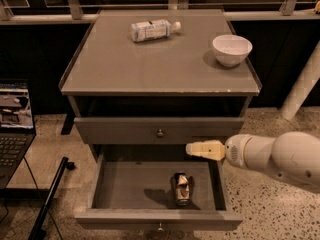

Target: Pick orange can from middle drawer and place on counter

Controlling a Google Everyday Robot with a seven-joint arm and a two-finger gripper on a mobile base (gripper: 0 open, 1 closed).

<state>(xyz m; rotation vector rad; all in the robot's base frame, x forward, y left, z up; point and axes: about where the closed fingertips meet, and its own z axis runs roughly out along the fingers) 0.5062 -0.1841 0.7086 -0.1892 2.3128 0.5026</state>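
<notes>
Your gripper [196, 149] hangs at the right side of the cabinet, level with the gap between the two drawer fronts and above the right rear part of the open middle drawer [125, 186]. It points left from the rounded white arm [280, 156]. You see it side-on as one cream block, so you cannot tell whether it is open or closed, and it holds nothing. Below it and slightly to its left, apart from it, the orange can [182, 188] sits on the drawer floor, right of centre. It is a small dark brownish-orange cylinder with pale label patches and a glint of metal at its end, casting a shadow to its left. The drawer is pulled well out, its knob [160, 227] at the bottom edge of your view. The upper drawer [115, 130] above it is closed. On the counter [145, 64] a white-labelled plastic bottle [152, 30] lies on its side near the back, and a white bowl [232, 49] stands near the right edge. A laptop [12, 121] sits open at your left. A black pole [50, 199] leans across the speckled floor [265, 209], and a white post [302, 86] slants at the right.
</notes>
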